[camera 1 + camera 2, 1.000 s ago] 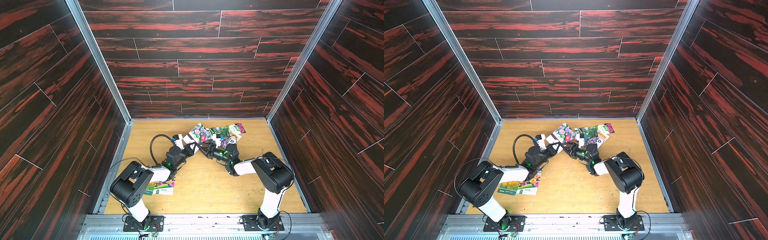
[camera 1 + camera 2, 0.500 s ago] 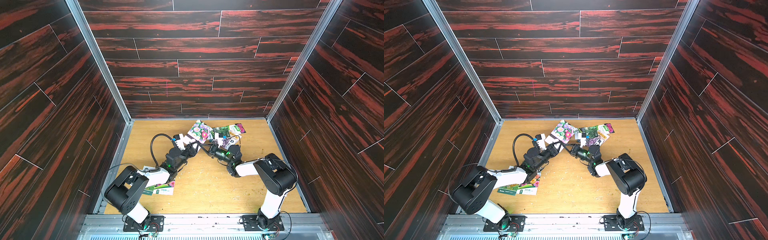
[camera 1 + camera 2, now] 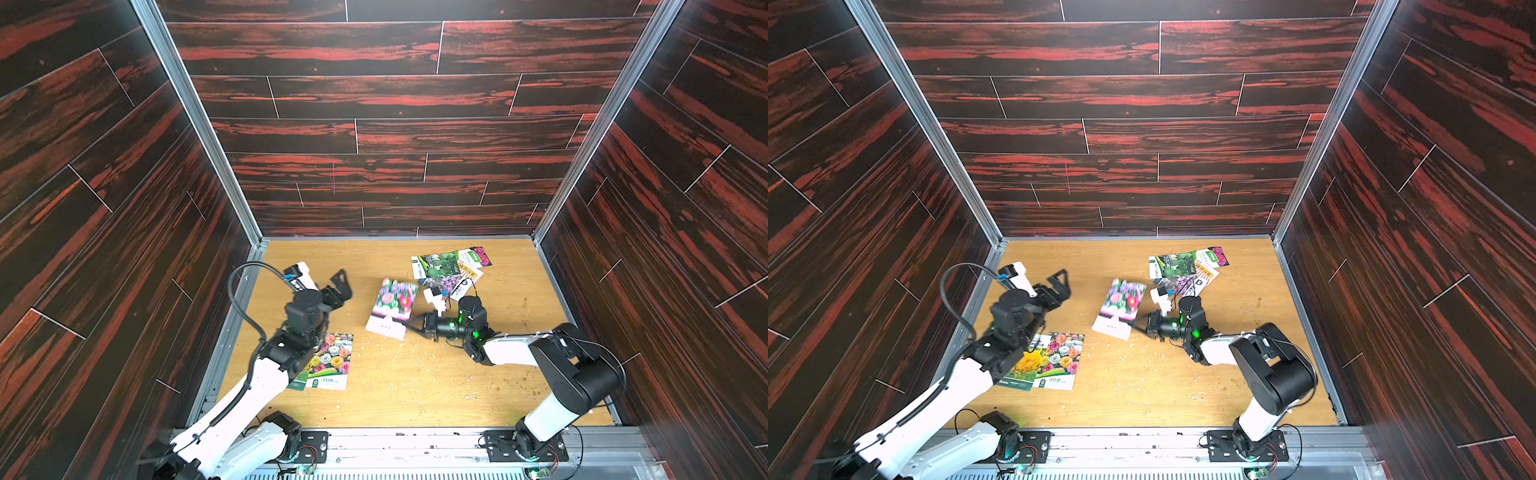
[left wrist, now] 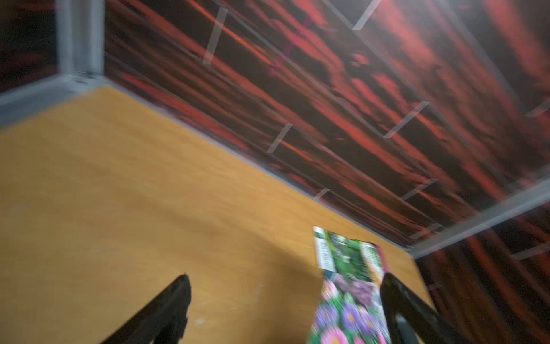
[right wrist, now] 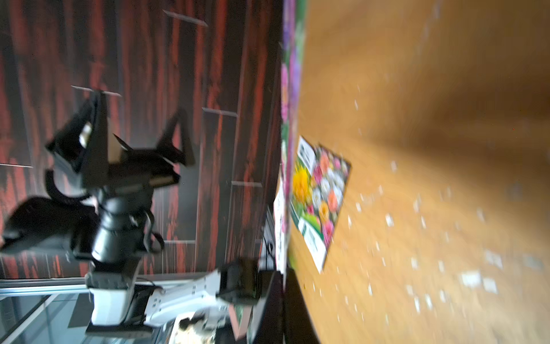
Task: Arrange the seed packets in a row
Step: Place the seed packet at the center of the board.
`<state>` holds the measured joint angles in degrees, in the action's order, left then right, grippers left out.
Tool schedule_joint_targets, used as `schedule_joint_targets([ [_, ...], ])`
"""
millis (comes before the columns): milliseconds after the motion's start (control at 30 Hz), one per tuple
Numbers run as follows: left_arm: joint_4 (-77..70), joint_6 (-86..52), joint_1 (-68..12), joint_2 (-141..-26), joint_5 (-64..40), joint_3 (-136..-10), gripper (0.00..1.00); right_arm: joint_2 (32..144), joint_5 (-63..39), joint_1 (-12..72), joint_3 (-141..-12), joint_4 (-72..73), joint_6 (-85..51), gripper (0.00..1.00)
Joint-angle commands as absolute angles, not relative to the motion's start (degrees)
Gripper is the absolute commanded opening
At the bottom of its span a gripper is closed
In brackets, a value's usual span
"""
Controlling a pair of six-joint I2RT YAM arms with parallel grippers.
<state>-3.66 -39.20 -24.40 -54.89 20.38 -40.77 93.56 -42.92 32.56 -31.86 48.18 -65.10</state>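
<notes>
Jaws: right gripper (image 3: 410,326) clamps purple-flower packet (image 3: 394,299), left gripper (image 3: 341,288) wide open.

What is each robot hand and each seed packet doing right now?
left gripper: jaws open, holding nothing, up off the table.
right gripper: jaws shut on the pink-and-purple flower packet.
pink-and-purple flower packet: held by its near end, bent there.
mixed-rose packet: lying flat, not held.
yellow flower packet: lying flat, partly under the mixed-rose packet.
green gourd packet: lying on top of an overlapping pile of packets.
</notes>
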Motion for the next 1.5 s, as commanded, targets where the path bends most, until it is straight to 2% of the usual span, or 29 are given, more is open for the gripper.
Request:
schedule_joint_targets([
  [0,9.0,-36.8,-23.8,-53.9,23.2,-42.4,1.0,90.2,-51.0,34.2,-30.5,32.0,-58.7,0.0],
  [167,7.6,-37.5,-23.7,-54.7,22.9,-41.1,1.0,88.0,-50.2,39.6,-33.3,12.6,-47.4,0.0],
  [500,5.3,-38.4,-23.6,-57.1,20.1,-39.8,1.0,98.9,-43.6,46.9,-33.8,28.0,-56.9,0.0],
  [700,5.5,-38.2,-23.6,-55.7,20.5,-39.0,1.0,102.9,-39.1,49.1,-36.3,29.4,-58.9,0.0],
  [967,6.0,-38.5,-23.6,-55.4,20.0,-39.1,1.0,100.7,-31.6,49.7,-36.4,28.6,-60.8,0.0],
  [1467,6.7,-38.3,-23.6,-55.1,19.6,-39.7,1.0,102.3,-30.4,51.3,-40.3,24.6,-60.2,0.0],
])
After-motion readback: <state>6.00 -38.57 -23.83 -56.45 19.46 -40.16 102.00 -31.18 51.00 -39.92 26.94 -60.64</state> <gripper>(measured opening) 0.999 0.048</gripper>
